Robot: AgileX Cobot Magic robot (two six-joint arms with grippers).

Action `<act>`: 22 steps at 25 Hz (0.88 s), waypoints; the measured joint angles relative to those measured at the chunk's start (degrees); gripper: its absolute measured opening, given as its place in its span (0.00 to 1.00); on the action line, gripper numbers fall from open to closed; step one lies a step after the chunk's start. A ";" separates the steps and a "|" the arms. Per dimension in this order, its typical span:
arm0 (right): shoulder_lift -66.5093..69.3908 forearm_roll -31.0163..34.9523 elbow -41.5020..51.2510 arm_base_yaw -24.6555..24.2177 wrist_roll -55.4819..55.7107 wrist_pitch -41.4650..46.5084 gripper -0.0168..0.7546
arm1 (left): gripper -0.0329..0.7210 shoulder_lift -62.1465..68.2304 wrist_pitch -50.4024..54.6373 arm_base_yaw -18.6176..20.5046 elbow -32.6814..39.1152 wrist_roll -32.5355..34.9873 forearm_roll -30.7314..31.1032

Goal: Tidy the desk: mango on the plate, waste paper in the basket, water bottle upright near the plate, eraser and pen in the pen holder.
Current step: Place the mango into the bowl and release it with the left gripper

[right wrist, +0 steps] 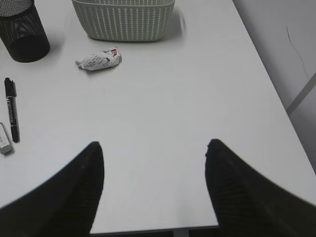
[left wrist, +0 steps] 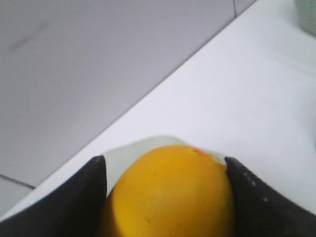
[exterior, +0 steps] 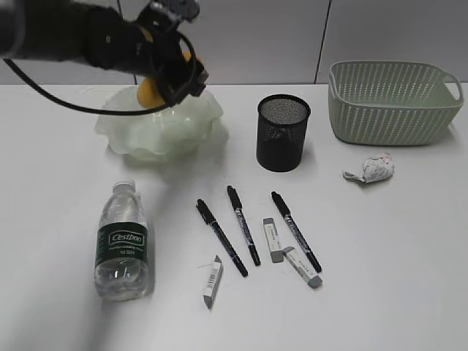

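Note:
My left gripper [exterior: 167, 79] is shut on the yellow-orange mango [exterior: 150, 92] and holds it over the back part of the pale green wavy plate [exterior: 157, 130]. In the left wrist view the mango [left wrist: 170, 197] fills the space between the jaws [left wrist: 165, 165], with the plate rim [left wrist: 129, 152] behind it. The water bottle [exterior: 122, 241] stands upright at the front left. Three black pens [exterior: 243, 224] and three erasers [exterior: 272, 239] lie in the middle. The black mesh pen holder [exterior: 283, 131] stands behind them. The waste paper [exterior: 371, 170] lies in front of the basket [exterior: 395, 102]. My right gripper [right wrist: 154, 145] is open and empty.
The right wrist view shows the desk's near edge [right wrist: 148, 229] just below the jaws and its right edge [right wrist: 266, 74], with the waste paper [right wrist: 98, 59], basket [right wrist: 123, 22], pen holder [right wrist: 22, 32], one pen [right wrist: 11, 108] and an eraser [right wrist: 4, 138] farther off.

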 joint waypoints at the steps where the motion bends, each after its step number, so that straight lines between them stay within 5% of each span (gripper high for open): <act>1: 0.00 0.00 0.00 0.00 0.00 0.00 0.68 | 0.73 1.70 -0.12 0.69 0.05 0.00 0.00; 6: 0.00 0.00 0.00 0.00 0.00 0.00 0.68 | 0.74 6.43 0.06 1.90 0.11 0.00 -1.15; 10: 0.00 0.00 0.00 0.00 0.00 0.00 0.68 | 0.90 6.58 0.19 2.22 0.11 0.00 -4.69; 15: 0.00 0.00 0.00 0.00 0.00 0.00 0.68 | 0.93 3.45 3.40 2.28 0.11 -0.50 -5.59; 22: 0.00 0.00 0.00 0.00 0.00 0.00 0.68 | 0.73 -11.01 22.55 4.54 2.19 -3.29 -9.40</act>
